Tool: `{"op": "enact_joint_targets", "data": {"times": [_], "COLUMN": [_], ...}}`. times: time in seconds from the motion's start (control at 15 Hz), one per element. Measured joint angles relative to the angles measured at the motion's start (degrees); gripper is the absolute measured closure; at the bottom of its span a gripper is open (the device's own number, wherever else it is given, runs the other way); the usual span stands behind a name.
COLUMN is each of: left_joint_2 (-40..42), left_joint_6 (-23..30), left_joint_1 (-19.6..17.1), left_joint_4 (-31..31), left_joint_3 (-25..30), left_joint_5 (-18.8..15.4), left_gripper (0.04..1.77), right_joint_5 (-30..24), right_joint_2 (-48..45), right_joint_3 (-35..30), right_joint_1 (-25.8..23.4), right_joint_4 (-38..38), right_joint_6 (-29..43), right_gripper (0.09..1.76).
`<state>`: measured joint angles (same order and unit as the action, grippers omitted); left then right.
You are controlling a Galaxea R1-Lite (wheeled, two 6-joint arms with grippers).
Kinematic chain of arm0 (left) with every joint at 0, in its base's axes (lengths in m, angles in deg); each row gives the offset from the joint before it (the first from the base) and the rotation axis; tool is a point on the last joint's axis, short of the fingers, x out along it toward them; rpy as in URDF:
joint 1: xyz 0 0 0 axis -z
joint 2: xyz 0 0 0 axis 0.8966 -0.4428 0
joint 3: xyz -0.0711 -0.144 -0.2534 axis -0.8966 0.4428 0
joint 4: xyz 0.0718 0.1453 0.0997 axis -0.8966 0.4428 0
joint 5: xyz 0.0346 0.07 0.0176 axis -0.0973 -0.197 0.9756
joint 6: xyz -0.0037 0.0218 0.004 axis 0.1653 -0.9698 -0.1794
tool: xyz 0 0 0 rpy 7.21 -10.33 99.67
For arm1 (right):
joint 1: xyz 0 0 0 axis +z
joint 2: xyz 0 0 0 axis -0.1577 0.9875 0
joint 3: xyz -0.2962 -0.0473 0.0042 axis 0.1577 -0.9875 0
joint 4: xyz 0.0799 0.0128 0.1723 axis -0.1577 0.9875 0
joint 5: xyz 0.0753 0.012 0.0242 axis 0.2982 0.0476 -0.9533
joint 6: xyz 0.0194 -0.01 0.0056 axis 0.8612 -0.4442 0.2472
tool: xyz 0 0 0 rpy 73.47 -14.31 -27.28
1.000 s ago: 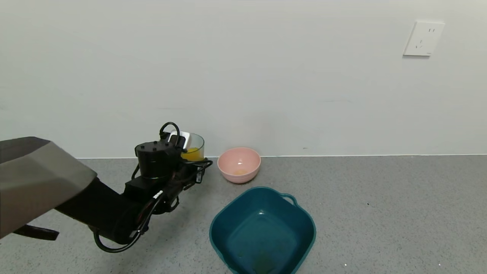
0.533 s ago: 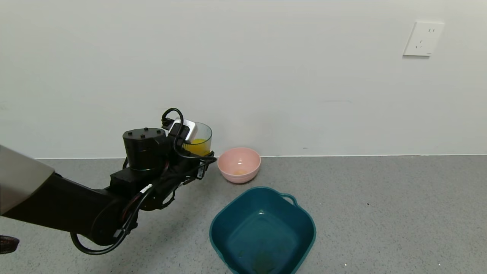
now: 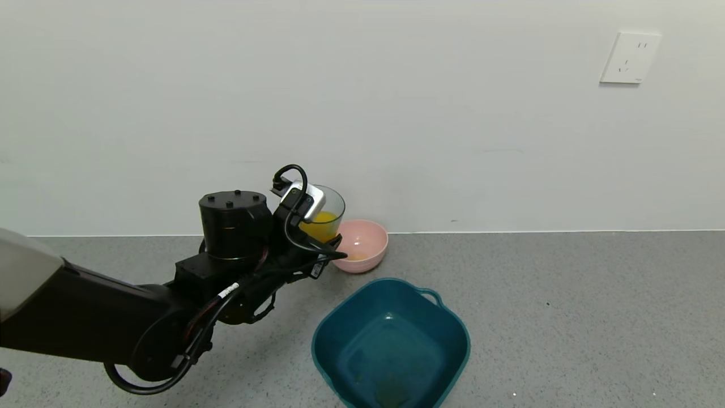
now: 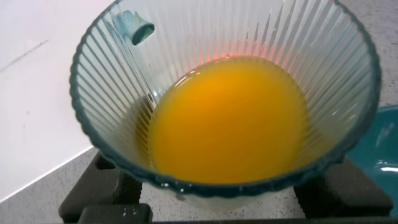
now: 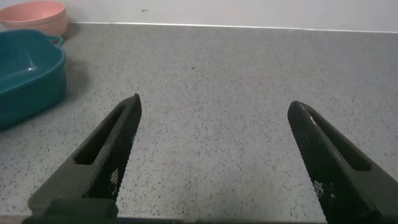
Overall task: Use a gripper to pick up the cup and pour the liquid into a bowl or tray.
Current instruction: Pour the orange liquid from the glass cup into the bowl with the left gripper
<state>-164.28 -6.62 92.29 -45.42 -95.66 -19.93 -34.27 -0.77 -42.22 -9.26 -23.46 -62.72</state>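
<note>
My left gripper (image 3: 320,243) is shut on the ribbed clear cup (image 3: 328,218) and holds it tilted slightly to the right above the floor, to the left of the pink bowl. The cup fills the left wrist view (image 4: 106,56), with the orange liquid (image 4: 230,118) in it; the liquid shows in the head view too (image 3: 323,222). The teal basin (image 3: 447,323) sits on the floor to the front right of the cup; its rim shows at the edge of the left wrist view (image 4: 384,140). My right gripper (image 5: 214,109) is open and empty over bare floor, out of the head view.
A pink bowl (image 3: 368,241) stands by the wall just right of the cup, with a little residue inside. The wall runs close behind, with a socket (image 3: 630,57) at upper right. In the right wrist view the basin (image 5: 28,74) and pink bowl (image 5: 34,14) lie far off.
My left arm has lifted the cup off the floor and carried it to the right, toward the pink bowl and the basin. The cup has begun to tip toward the pink bowl. The right arm has not moved.
</note>
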Motion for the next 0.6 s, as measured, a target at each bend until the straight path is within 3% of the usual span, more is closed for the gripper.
{"op": "enact_joint_targets", "data": {"times": [0.6], "left_joint_2": [0.6], "left_joint_6": [-9.1], "left_joint_1": [1.7], "left_joint_4": [-0.5], "left_joint_3": [2.0], "left_joint_5": [0.0], "left_gripper": [0.49], "right_joint_5": [0.0], "right_joint_2": [0.0], "right_joint_3": [0.0], "right_joint_1": [0.0], "right_joint_4": [0.0], "right_joint_6": [0.0], "right_gripper": [0.14]}}
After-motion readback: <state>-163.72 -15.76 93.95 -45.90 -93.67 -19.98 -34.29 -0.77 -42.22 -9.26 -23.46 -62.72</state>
